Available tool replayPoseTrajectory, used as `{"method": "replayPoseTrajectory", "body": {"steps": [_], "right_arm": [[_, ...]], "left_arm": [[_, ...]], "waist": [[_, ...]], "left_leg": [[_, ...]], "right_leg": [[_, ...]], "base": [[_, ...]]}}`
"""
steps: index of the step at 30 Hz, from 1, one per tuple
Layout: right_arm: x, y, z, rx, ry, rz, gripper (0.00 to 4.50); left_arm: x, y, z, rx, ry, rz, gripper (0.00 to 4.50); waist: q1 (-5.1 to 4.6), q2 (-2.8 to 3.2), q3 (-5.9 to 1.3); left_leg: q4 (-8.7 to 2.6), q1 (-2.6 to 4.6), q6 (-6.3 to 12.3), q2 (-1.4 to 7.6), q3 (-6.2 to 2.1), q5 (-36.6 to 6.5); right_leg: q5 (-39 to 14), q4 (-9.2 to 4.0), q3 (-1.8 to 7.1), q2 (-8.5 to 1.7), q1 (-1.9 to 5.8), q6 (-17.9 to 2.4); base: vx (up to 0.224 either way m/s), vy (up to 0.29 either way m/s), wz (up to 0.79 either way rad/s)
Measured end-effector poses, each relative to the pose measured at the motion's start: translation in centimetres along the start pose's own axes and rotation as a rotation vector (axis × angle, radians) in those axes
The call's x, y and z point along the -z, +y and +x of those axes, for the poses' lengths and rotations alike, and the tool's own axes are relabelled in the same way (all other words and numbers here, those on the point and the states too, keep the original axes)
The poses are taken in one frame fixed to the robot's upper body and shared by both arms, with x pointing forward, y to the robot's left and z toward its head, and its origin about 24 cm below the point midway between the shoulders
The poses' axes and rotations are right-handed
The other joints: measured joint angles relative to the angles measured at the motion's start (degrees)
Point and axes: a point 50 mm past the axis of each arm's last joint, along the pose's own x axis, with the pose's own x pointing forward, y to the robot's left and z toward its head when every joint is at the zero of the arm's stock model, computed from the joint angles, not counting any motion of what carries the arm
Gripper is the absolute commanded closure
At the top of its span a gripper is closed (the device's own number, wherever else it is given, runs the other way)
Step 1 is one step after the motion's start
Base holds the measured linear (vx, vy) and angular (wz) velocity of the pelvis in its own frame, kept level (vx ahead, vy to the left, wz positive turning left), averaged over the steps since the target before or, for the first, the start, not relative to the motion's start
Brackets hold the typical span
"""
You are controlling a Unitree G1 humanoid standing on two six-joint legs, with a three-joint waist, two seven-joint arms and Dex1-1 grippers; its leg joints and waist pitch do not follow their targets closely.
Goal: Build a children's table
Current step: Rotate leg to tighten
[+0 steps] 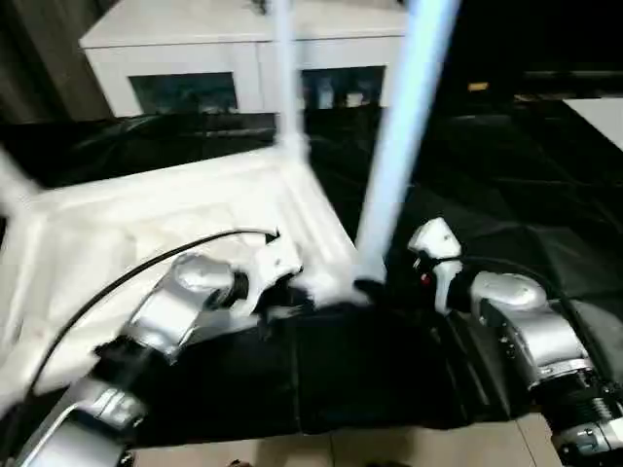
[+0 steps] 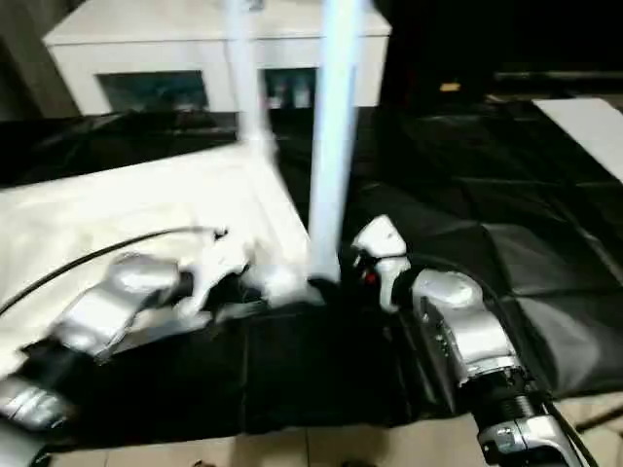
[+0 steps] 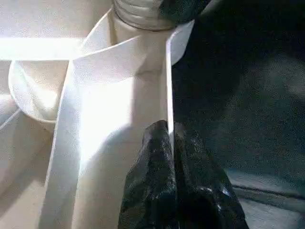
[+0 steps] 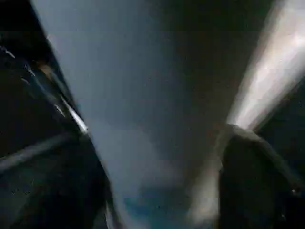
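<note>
The white tabletop [image 1: 146,224] lies underside up on a black cloth. One white leg [image 1: 285,78] stands upright in its far right corner socket. A second leg [image 1: 401,126] stands in the near right corner socket [image 3: 33,90]. My left gripper [image 3: 169,126] is shut on the tabletop's thin rim wall right beside that socket, and it is also seen from the head [image 1: 292,292]. My right gripper [image 1: 375,287] sits at the base of the near leg [image 4: 157,105], closed around it, with one black finger [image 4: 252,181] against the tube's side.
A white cabinet [image 1: 243,58] with glass doors stands behind the work. The black cloth [image 1: 506,175] spreads out to the right, with a white panel [image 1: 599,112] at its far right edge. Tan floor [image 1: 389,448] borders the cloth's near edge.
</note>
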Motion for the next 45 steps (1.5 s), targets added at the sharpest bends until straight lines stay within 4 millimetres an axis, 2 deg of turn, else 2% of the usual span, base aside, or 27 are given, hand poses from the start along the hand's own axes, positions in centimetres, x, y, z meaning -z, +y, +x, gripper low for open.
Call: {"method": "replayPoseTrajectory", "body": {"steps": [5, 10, 11, 13, 19, 24, 26, 30, 37, 42, 44, 45], "right_arm": [[0.1, 0.1, 0.0, -0.020, 0.007, 0.000, 0.80], [0.3, 0.1, -0.3, -0.053, 0.030, -0.009, 0.80], [0.4, 0.2, -0.4, -0.056, 0.037, -0.009, 0.95], [0.7, 0.2, -0.6, -0.074, 0.053, -0.010, 0.95], [0.7, 0.1, -0.8, -0.073, 0.056, -0.007, 1.59], [0.8, 0.2, -0.4, -0.054, 0.037, 0.013, 1.75], [0.9, 0.1, 0.2, -0.010, 0.018, 0.033, 1.76], [0.7, -0.7, 2.3, 0.210, -0.020, 0.101, 1.78], [-0.3, -2.1, 5.6, 0.665, -0.020, 0.231, 1.78], [-0.6, -2.3, 6.9, 0.846, -0.041, 0.305, 1.78], [-0.6, -2.4, 7.0, 0.846, -0.058, 0.302, 1.78], [-0.6, -2.5, 6.9, 0.841, -0.068, 0.294, 1.43]], "left_arm": [[0.1, 0.0, -0.1, 0.002, 0.007, -0.001, 4.50], [0.2, 0.1, -0.3, 0.000, 0.011, 0.000, 4.50], [0.1, 0.0, -0.3, 0.003, 0.010, 0.001, 4.50], [0.1, 0.0, -0.3, 0.006, 0.008, 0.003, 4.50], [0.1, 0.0, -0.2, 0.010, 0.008, 0.004, 4.50], [0.2, 0.1, -0.3, 0.003, 0.009, -0.002, 4.50], [0.3, 0.3, -0.4, -0.024, 0.012, -0.013, 4.50], [-0.1, 1.4, 0.4, -0.160, 0.004, -0.063, 4.50], [-1.9, 2.8, 3.5, -0.378, -0.020, -0.173, 4.50], [-2.8, 2.9, 5.3, -0.441, -0.052, -0.215, 4.50], [-2.9, 2.9, 5.4, -0.444, -0.057, -0.210, 4.50], [-2.9, 2.9, 5.4, -0.444, -0.059, -0.208, 4.50]], "waist": [[-0.34, -0.02, 0.01], [-0.08, -0.01, 0.00], [-0.02, -0.01, 0.00], [0.09, -0.02, 0.00], [0.20, -0.02, 0.00], [0.09, -0.05, -0.01], [-0.15, -0.09, -0.04], [-1.38, -0.20, -0.08], [-1.53, -0.21, -0.10], [-1.39, -0.15, -0.12], [-1.37, -0.13, -0.13], [-1.37, -0.11, -0.14]], "left_leg": [[0.11, 0.03, 0.01, -0.12, 0.02, 0.00], [0.08, 0.02, 0.01, -0.10, -0.02, 0.01], [0.08, 0.02, 0.01, -0.10, -0.02, 0.01], [0.08, 0.00, 0.02, -0.11, -0.02, 0.00], [0.09, 0.00, 0.02, -0.09, -0.02, 0.00], [0.10, 0.03, 0.02, -0.09, -0.02, 0.01], [0.10, 0.08, 0.02, -0.09, -0.02, 0.01], [0.14, 0.16, 0.01, -0.12, -0.06, 0.01], [0.33, 0.16, 0.01, -0.21, -0.09, 0.01], [0.32, 0.13, 0.02, -0.29, -0.13, 0.01], [0.31, 0.12, 0.02, -0.30, -0.14, 0.01], [0.30, 0.10, 0.02, -0.29, -0.15, 0.01]], "right_leg": [[0.00, 0.00, 0.23, 0.00, 0.05, 0.00], [0.00, 0.02, 0.19, 0.01, 0.06, 0.01], [0.00, 0.02, 0.19, 0.01, 0.07, 0.01], [-0.01, 0.01, 0.19, 0.01, 0.07, 0.01], [-0.01, 0.03, 0.17, 0.01, 0.07, 0.01], [-0.01, 0.04, 0.18, 0.02, 0.08, 0.01], [0.00, 0.08, 0.18, 0.02, 0.09, 0.01], [-0.16, 0.03, 0.20, 0.03, 0.15, 0.27], [-0.17, -0.04, 0.29, 0.01, 0.16, 0.29], [-0.17, -0.08, 0.34, -0.02, 0.20, 0.30], [-0.17, -0.07, 0.33, -0.02, 0.21, 0.29], [-0.16, -0.07, 0.33, -0.02, 0.21, 0.28]], "base": [[0.000, 0.000, 0.00], [0.000, 0.000, 0.00], [0.000, 0.000, 0.00], [0.000, 0.000, 0.00], [0.000, 0.000, 0.00], [0.000, 0.000, 0.00], [0.000, 0.000, 0.00], [0.000, 0.000, 0.00], [0.000, 0.000, 0.00], [0.000, 0.000, 0.00], [0.000, 0.000, 0.00], [0.000, 0.000, 0.00]]}}
